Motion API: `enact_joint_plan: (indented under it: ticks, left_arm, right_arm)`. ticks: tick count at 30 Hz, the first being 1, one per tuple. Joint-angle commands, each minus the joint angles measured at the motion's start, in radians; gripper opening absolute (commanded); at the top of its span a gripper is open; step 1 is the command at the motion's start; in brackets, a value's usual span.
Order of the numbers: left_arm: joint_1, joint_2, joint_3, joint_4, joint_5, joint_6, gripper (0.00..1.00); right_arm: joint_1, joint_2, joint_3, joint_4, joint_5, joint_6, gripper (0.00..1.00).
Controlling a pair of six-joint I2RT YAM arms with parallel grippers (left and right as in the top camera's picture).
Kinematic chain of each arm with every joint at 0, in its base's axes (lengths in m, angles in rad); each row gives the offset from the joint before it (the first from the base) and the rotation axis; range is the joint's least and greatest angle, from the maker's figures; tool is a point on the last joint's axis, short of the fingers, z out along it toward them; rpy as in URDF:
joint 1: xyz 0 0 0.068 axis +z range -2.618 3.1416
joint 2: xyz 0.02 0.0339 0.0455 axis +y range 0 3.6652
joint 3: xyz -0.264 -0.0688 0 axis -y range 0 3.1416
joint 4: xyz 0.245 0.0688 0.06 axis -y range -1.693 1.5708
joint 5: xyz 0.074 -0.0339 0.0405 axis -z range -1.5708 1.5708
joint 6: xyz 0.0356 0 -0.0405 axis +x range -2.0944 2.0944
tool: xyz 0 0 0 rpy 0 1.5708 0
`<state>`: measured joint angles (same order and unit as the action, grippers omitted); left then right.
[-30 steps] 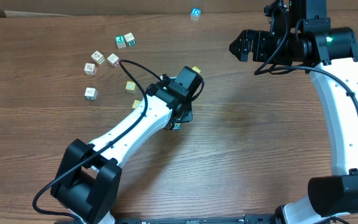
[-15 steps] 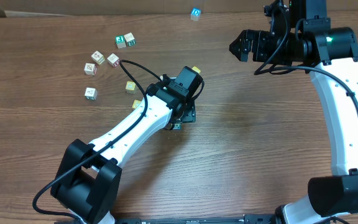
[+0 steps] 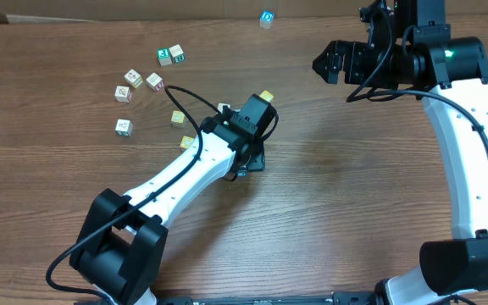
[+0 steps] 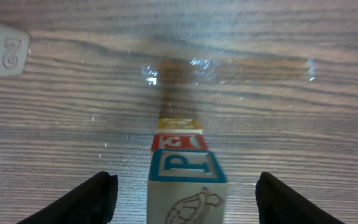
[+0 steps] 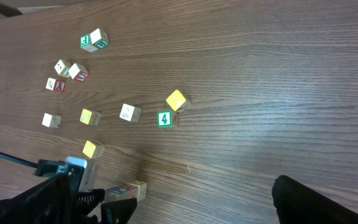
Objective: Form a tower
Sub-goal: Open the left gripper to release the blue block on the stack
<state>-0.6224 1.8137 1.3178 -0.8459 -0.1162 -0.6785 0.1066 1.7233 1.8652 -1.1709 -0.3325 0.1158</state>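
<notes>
On brown wood-grain table [image 3: 337,186]: tower [image 4: 186,180] between spread left fingers [image 4: 95,199], untouched; right fingers [image 5: 322,199] wide apart, empty.

We see gaps flanking the narrow stack of wooden cubes [image 4: 186,183] (inside the left gripper [image 4: 185,199]). Loose small cubes [image 3: 154,81] clutter the brown wooden table's [image 3: 329,195] left.

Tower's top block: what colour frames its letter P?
Teal-blue on the top block, best in the left wrist view.
</notes>
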Motion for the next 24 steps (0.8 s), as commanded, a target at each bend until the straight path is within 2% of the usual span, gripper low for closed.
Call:
enact_joint_plan:
  ticks: [1,6,12,15,20,24]
  left_arm:
    - [-0.006,-0.002,-0.04,0.018,0.005,0.002,0.66]
    - [-0.006,-0.002,-0.063,0.058,0.004,0.002,0.57]
    - [-0.006,-0.002,-0.091,0.12,0.002,0.002,0.56]
    - [-0.006,-0.002,-0.105,0.14,0.002,0.002,0.52]
    - [-0.006,0.0,-0.106,0.14,0.001,0.002,0.52]
    - [-0.006,0.002,-0.106,0.14,-0.001,0.002,0.46]
  right_arm:
    - [0.006,-0.01,0.012,0.003,0.006,0.0,1.0]
    - [0.006,-0.01,0.012,0.003,0.006,0.0,1.0]
    - [0.006,-0.01,0.012,0.003,0.006,0.0,1.0]
    - [0.006,-0.01,0.012,0.003,0.006,0.0,1.0]
    - [0.006,-0.01,0.012,0.003,0.006,0.0,1.0]
    - [0.006,-0.01,0.012,0.003,0.006,0.0,1.0]
